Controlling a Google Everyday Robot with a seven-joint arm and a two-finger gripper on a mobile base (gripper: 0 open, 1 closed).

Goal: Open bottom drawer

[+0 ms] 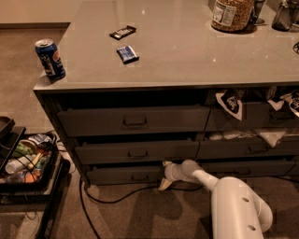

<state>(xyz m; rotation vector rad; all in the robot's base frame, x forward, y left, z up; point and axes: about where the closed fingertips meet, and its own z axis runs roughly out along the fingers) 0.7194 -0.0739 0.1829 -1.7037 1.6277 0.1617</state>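
Note:
The bottom drawer (124,175) is the slim dark-grey front at the foot of the left stack, with a small centre pull (139,177). It stands out a little from the cabinet. My gripper (164,178) is at the drawer's right end, low near the floor, its pale fingertips (164,185) pointing down beside the drawer's corner. The white arm (233,205) reaches in from the lower right. Two taller grey fronts (133,121) sit above the bottom drawer, both slightly out.
The counter (187,51) holds a blue can (49,59), two snack packs (127,53) and a jar (231,14). A neighbouring stack (252,149) with bags hanging out is at right. A black cart of items (25,161) stands left. A cable (107,200) lies on the carpet.

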